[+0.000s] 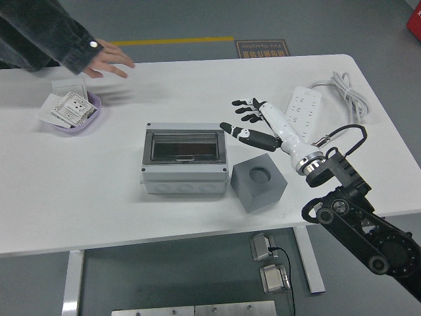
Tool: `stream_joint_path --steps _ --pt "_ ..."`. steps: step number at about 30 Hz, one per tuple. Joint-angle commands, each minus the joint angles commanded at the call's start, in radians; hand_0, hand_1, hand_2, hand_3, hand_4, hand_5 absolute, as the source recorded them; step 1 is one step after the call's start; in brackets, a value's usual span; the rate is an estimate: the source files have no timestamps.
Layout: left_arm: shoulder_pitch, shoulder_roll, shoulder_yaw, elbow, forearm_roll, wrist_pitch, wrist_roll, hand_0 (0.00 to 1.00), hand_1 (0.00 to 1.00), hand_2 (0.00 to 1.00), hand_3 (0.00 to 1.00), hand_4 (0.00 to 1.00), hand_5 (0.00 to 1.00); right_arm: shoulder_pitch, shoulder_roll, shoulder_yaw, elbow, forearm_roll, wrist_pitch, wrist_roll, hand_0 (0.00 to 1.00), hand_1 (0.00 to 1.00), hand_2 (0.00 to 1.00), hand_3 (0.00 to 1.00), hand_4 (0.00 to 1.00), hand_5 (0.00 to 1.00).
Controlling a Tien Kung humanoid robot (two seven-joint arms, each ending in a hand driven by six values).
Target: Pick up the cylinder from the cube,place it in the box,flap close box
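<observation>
1. The white table fills the middle of the frame, its near edge running across the lower part.
2. In from the lower right comes the black right arm, reaching up and to the left over the tabletop.
3. Left of centre sits the grey box, and its dark see-through flap is down flat over the top, closed.
4. Where's the cylinder? A dim shape shows through the flap, but I cannot tell what it is.
5. Just beside the box's right end sits the grey cube, turned at an angle, with an empty round socket in its top face.
6. Far right, a white power strip lies on the table, with its coiled cable beyond it.
7. The right hand hangs above bare table just off the box's far right corner, beyond the cube, fingers spread wide and thumb stretched toward the box, holding nothing and touching nothing.
8. Far left, a lilac dish holds small printed packets, with a white card lying just behind it.
9. Top left corner, a person's hand in a dark sleeve hovers over the table's far edge, near the dish, well apart from the box.
</observation>
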Motion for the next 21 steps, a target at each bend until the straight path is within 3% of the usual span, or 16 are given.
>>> stream_joint_path --steps 5,10,15,21 --pt "0.0 0.002 0.002 0.0 0.001 0.0 -0.003 0.936 0.96 0.945 0.973 0.986 0.858 -0.071 -0.003 0.114 -0.008 0.093 -0.027 0.081 0.675 0.649 0.713 0.783 0.924 0.683" --pt "0.004 0.001 0.0 0.0 0.004 0.002 -0.006 0.937 0.96 0.944 0.973 0.986 0.857 -0.122 0.006 0.186 -0.059 0.253 -0.06 0.202 0.676 0.644 0.7 0.767 0.922 0.681" --pt "0.011 -0.007 -0.001 0.0 0.001 0.004 -0.007 0.936 0.96 0.945 0.973 0.985 0.854 -0.11 0.042 0.137 -0.093 0.438 -0.072 0.328 0.674 0.629 0.679 0.721 0.899 0.683" --pt "0.014 -0.012 0.001 0.0 -0.002 0.004 -0.006 0.937 0.96 0.943 0.973 0.985 0.851 -0.043 0.148 0.03 -0.101 0.6 -0.097 0.433 0.668 0.631 0.673 0.696 0.863 0.658"
